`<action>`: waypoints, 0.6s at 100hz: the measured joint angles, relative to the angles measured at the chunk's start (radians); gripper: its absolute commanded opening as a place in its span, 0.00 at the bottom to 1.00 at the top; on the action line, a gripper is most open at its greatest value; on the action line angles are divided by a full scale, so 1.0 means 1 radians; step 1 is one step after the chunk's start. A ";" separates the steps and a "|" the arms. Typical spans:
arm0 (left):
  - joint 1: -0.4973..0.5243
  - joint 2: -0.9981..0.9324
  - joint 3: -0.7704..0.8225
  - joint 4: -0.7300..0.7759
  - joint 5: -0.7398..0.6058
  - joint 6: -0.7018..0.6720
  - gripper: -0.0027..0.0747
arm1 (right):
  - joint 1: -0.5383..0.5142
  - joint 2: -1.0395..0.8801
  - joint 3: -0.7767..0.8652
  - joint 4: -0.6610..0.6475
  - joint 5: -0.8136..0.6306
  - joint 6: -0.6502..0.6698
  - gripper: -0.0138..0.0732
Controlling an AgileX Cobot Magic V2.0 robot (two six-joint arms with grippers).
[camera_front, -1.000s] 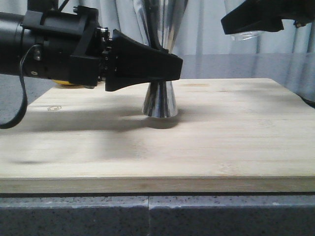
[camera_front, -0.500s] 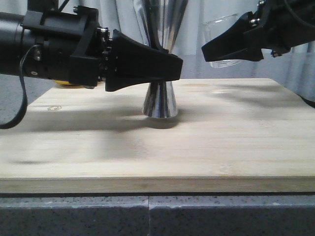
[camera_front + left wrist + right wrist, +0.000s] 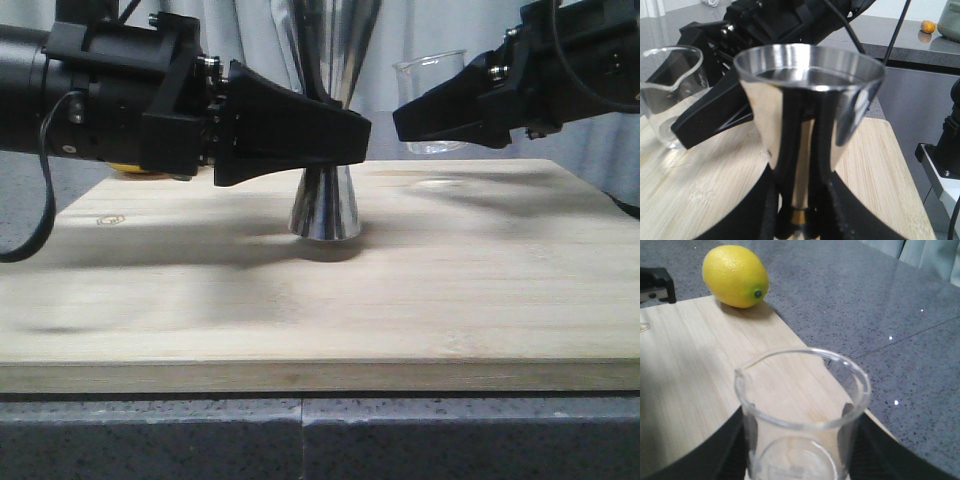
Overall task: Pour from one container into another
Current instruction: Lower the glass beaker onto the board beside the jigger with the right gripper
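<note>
The steel jigger stands upright on the wooden board. My left gripper is shut on its narrow waist. The left wrist view shows the jigger's wide cup and gold band, with the left gripper clamped on both sides of the waist. To the jigger's right, the clear glass beaker is held upright and low over the board. My right gripper is shut on it. The right wrist view looks into the beaker, which seems empty, between the black fingers.
A yellow lemon lies at the board's far left corner and is partly hidden under my left arm in the front view. Grey stone counter surrounds the board. A dark object stands off the board's side.
My right gripper has come down and to the left with the beaker, from high at the upper right to a spot low beside the jigger. The left gripper and the jigger have not moved.
</note>
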 measured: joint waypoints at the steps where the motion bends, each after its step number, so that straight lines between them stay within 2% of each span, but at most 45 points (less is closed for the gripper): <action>1: 0.000 0.000 0.000 0.000 0.000 0.000 0.01 | 0.000 0.005 0.000 0.000 -0.004 -0.002 0.37; 60: 0.000 0.000 0.000 0.000 0.000 0.000 0.01 | -0.047 0.096 0.000 0.065 -0.102 -0.111 0.37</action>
